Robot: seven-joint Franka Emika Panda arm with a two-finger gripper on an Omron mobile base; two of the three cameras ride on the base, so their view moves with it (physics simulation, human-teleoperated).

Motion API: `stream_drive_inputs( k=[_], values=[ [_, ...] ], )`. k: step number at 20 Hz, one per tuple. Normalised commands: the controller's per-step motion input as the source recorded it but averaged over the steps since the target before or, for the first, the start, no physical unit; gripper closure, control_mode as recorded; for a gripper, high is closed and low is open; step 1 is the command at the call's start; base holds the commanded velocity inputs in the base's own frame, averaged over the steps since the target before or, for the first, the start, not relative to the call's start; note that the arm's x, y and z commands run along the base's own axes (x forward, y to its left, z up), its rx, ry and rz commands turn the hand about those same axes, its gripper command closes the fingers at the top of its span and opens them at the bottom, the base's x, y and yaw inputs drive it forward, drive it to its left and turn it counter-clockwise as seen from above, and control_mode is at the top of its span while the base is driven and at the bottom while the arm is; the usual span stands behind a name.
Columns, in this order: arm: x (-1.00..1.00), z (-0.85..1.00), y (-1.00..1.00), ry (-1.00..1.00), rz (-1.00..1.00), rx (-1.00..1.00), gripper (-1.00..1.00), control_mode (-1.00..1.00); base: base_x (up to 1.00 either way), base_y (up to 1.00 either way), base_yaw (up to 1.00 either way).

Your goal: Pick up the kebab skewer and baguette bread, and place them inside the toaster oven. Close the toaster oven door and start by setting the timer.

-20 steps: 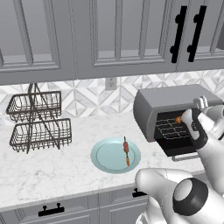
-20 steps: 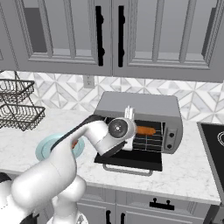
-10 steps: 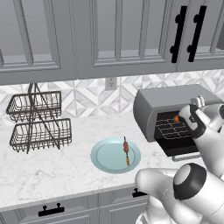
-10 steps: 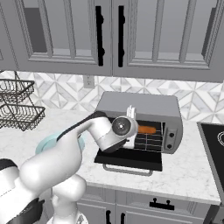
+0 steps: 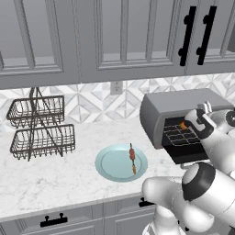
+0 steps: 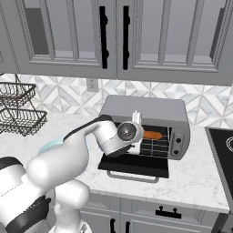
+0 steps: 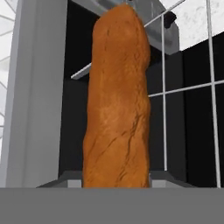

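Observation:
The toaster oven (image 5: 176, 106) (image 6: 146, 109) stands on the counter with its door (image 6: 135, 164) folded down flat and the wire rack showing in the dark cavity. My gripper (image 5: 189, 123) (image 6: 139, 133) reaches into the oven mouth, shut on the baguette bread (image 5: 183, 124) (image 6: 153, 135) (image 7: 117, 100). The orange-brown loaf hangs just above the rack, pointing into the cavity. The kebab skewer (image 5: 132, 159) lies on the pale blue plate (image 5: 110, 166) to the left of the oven, apart from the gripper.
A two-tier black wire basket rack (image 5: 42, 129) stands at the counter's left. The door's silvery handle (image 6: 134, 177) juts toward the counter's front edge. A dark cooktop (image 6: 222, 145) lies right of the oven. Upper cabinets hang overhead.
The arm's elbow has shifted slightly. The gripper and the baguette have stayed at the oven mouth, and the skewer has not moved.

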Motion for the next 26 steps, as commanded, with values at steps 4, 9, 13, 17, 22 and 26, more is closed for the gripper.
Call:
stream_drive_inputs(
  k=[4, 9, 13, 17, 22, 26],
  values=[
    [0.24, -0.08, 0.00, 0.00, 0.00, 0.00, 1.00, -1.00, 0.00, 0.00, 0.00],
    [0.19, -0.23, 0.00, 0.00, 0.00, 0.00, 1.00, -1.00, 0.00, 0.00, 0.00],
    [0.14, -0.28, 0.00, 0.00, 0.00, 0.00, 1.00, -1.00, 0.00, 0.00, 0.00],
    [0.01, -0.32, 0.00, 0.00, 0.00, 0.00, 1.00, -1.00, 0.00, 0.00, 0.00],
    [0.00, -0.04, 0.00, 0.05, 0.00, 0.00, 1.00, -1.00, 0.00, 0.00, 0.00],
    [0.00, 0.00, 0.00, 0.02, 0.00, 0.00, -1.00, -1.00, 0.00, 0.00, 0.00]
  ],
)
